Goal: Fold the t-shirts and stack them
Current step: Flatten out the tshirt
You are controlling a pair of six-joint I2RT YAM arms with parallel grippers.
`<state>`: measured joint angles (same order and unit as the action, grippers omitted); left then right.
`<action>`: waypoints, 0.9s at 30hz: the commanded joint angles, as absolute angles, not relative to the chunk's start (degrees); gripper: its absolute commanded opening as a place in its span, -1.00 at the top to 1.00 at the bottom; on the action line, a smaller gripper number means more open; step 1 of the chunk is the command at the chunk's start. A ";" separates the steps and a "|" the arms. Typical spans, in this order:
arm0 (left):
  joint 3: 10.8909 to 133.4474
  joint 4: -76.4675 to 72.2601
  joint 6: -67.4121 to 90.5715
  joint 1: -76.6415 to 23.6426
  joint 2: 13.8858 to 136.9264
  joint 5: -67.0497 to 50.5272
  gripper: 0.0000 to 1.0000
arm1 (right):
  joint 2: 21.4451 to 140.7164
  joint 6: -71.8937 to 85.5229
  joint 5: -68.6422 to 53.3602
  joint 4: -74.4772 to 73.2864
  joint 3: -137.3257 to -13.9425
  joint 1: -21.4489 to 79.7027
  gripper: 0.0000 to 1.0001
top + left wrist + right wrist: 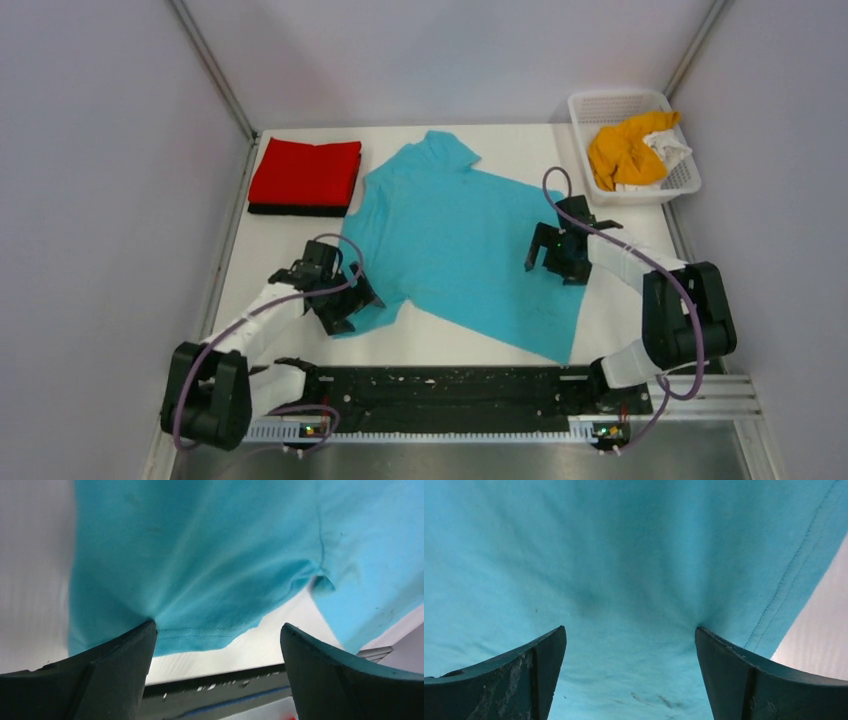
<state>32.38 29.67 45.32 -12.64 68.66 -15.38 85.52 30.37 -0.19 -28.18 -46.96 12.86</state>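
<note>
Our left gripper (347,303) is spread wide and holds nothing. It sits low over one sleeve of the turquoise short-sleeved cloth shirt with a collar (460,230), which lies flat and open on the white tabletop (270,250). From the left wrist camera, the left gripper (216,630) has the sleeve's sewn hem right in front of it. One of its dark fingers (125,655) touches that hem, and the cloth (200,555) bunches up a little there. The bare tabletop (30,580) shows off to the side of that finger.

Our right gripper (548,262) is spread wide too, and it holds nothing. It is down on the body of the turquoise shirt, close to the shirt's bottom hem. From the right wrist camera, the right gripper (630,630) has turquoise cloth (624,555) under it and all around it. The cloth pulls into soft wrinkles at the tip of one finger (734,665). A stitched seam runs just past that finger, and next to the seam is a strip of tabletop (819,630).

Far in front of the left gripper is a folded red shirt (305,172). It rests on top of a folded black shirt (298,209).

Beyond the right gripper stands a white plastic mesh basket (610,105). In it we see a crumpled orange shirt (622,150) and a crumpled white shirt (668,150).
</note>
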 commanded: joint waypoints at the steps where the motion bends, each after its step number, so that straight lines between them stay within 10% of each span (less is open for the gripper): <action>1: 27.44 51.02 52.80 -14.17 57.14 -14.84 -0.97 | 84.67 29.32 3.07 -37.88 -48.26 10.04 -0.97; 11: 34.59 57.41 54.42 -15.64 41.40 -25.97 -0.98 | 79.09 24.83 1.87 -42.11 -54.66 9.94 -0.97; 27: 87.24 27.32 30.37 -15.14 110.51 -13.48 -0.97 | 96.30 11.79 13.19 -24.72 -76.08 9.75 -0.97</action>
<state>76.69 29.47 36.10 -15.51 100.92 -17.26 91.13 17.85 7.64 -29.63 -70.04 9.93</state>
